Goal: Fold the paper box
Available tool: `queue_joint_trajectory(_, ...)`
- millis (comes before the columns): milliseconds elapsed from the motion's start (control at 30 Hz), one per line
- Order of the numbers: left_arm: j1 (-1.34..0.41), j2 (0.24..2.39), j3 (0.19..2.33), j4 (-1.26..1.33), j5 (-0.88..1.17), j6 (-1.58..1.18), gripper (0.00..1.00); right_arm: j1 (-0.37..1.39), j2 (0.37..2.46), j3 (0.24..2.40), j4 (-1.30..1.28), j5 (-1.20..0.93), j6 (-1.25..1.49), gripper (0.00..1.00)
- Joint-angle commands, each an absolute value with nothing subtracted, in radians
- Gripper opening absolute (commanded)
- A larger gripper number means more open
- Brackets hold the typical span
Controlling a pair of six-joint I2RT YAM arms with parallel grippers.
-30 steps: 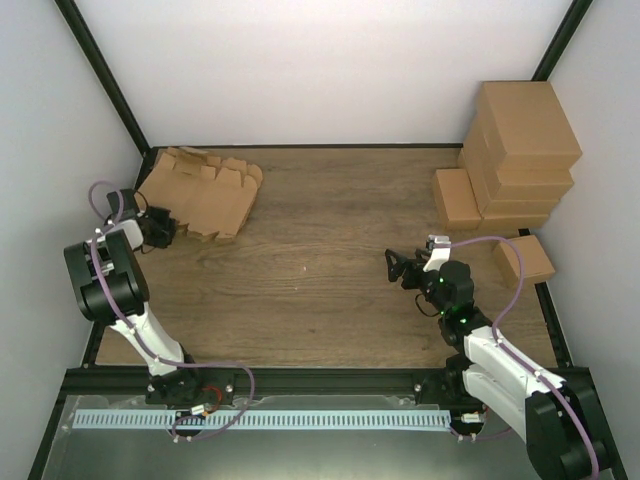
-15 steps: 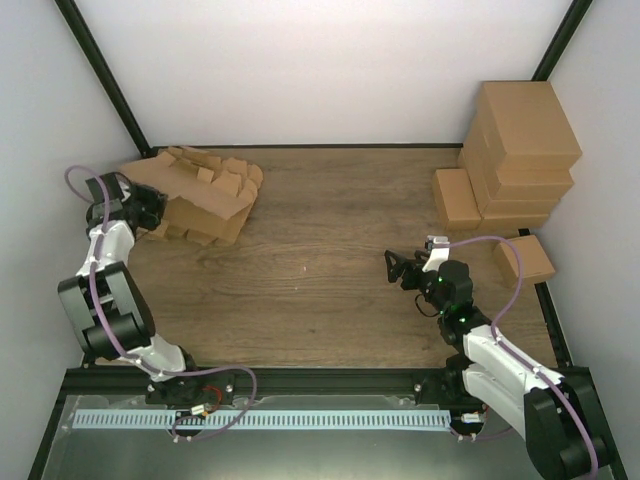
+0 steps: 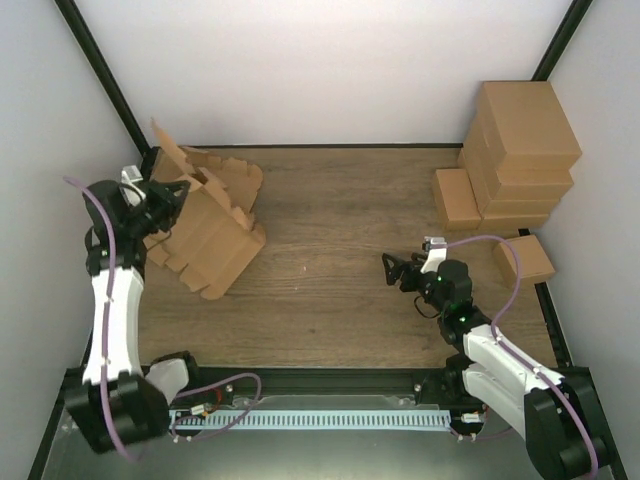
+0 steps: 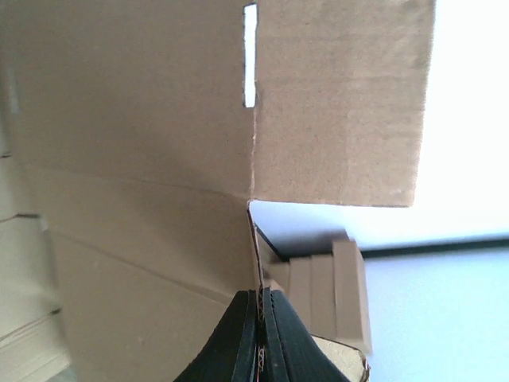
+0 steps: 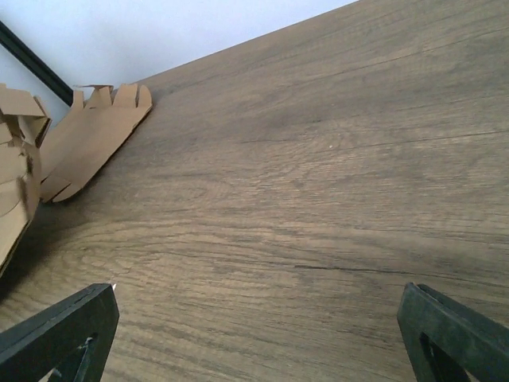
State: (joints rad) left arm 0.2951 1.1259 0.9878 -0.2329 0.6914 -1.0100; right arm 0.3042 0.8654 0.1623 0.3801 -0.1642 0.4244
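While the left claw point(image 3: 166, 199) is clamped shut on an edge of the paper box point(image 3: 212, 238), holding it tilted up at the far left of the table point(image 3: 340, 210), step looks like pickup; next, swing it up and let go of it, still at the left, while the right claw point(image 3: 393, 268) stays wide-open and empty.

Left hand point(image 3: 170, 197) clamped tight, arm raised; right hand point(image 3: 391, 270) spread wide.
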Motion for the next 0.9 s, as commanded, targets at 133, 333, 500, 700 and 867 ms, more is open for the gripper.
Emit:
queue_joint_trajectory(133, 0.15, 0.812, 0.841, -0.209, 0.593, -0.958, 0.04, 0.303, 0.903, 0.31, 0.286, -0.248, 0.428, 1.0)
queue_joint_trajectory(333, 0.15, 0.943, 1.033, -0.233, 0.576, -0.873, 0.04, 0.302, 0.941, 0.424, 0.196, -0.284, 0.419, 1.0)
queue_joint_trajectory(500, 0.15, 1.091, 1.326, -0.216, 0.612, -0.866, 0.04, 0.303, 0.933, 0.454, 0.144, -0.274, 0.412, 1.0)
queue_joint_trajectory(700, 0.15, 1.136, 1.596, -0.23, 0.568, -0.84, 0.07, 0.303, 0.92, 0.45, 0.118, -0.255, 0.41, 1.0)
queue_joint_trajectory(867, 0.148, 1.104, 1.508, -0.197, 0.653, -0.898, 0.07, 0.302, 0.903, 0.437, 0.103, -0.256, 0.413, 1.0)
